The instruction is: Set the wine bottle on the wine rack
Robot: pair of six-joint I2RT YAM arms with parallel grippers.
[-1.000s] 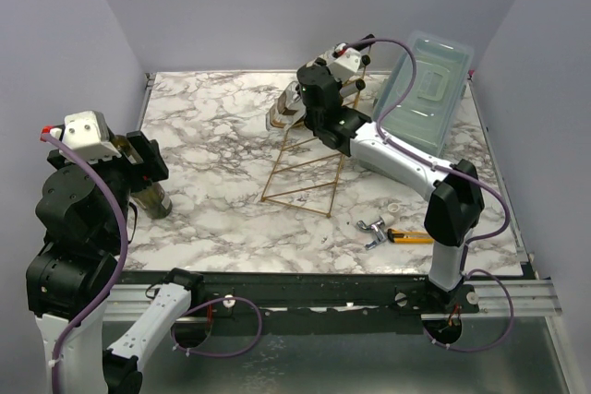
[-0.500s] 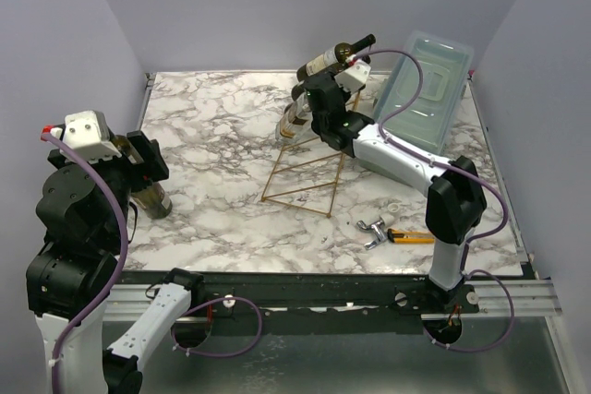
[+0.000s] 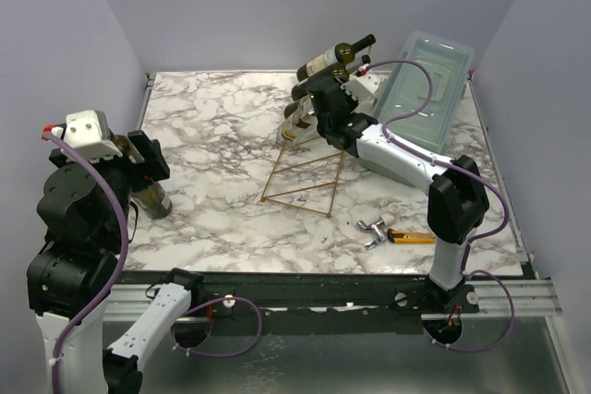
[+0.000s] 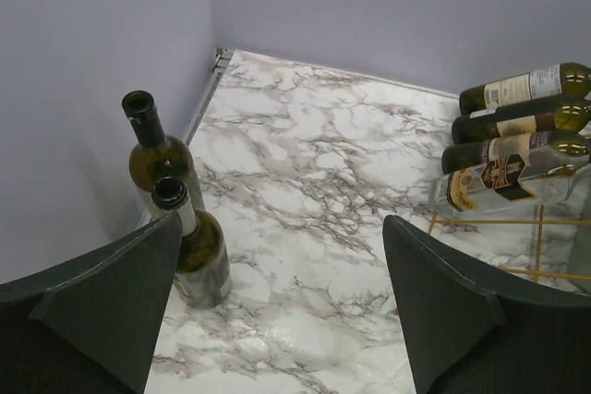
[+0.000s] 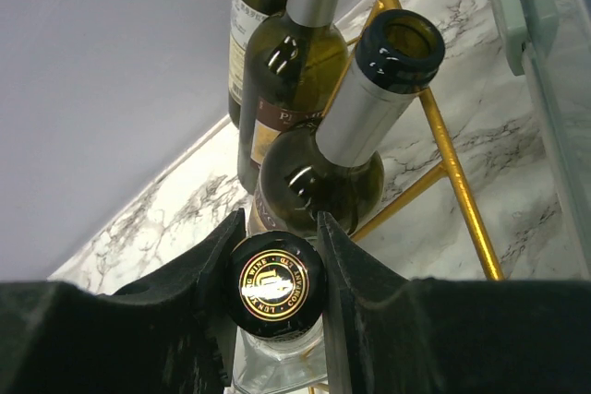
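Note:
The gold wire wine rack (image 3: pixel 305 165) stands slanted at mid-table. Three dark wine bottles lie on its upper rungs, the top one (image 3: pixel 332 56) highest. A clear bottle (image 3: pixel 294 126) lies below them. My right gripper (image 3: pixel 320 108) is behind the rack, shut on this clear bottle's black gold-printed cap (image 5: pixel 275 294); my fingers (image 5: pixel 199 288) press it from both sides. My left gripper (image 4: pixel 286 320) is open and empty at the far left, above the marble. Two more green wine bottles (image 4: pixel 196 248) stand upright by the left wall, just below it.
A pale blue-grey plastic box (image 3: pixel 429 85) sits at the back right, close to the right arm. A yellow utility knife (image 3: pixel 411 236) and a small metal piece (image 3: pixel 372 228) lie near the front right. The rack's gold rungs (image 5: pixel 441 149) pass right of the bottle necks.
My right gripper has come down and to the right behind the rack, uncovering the two top bottles. The left arm has not moved.

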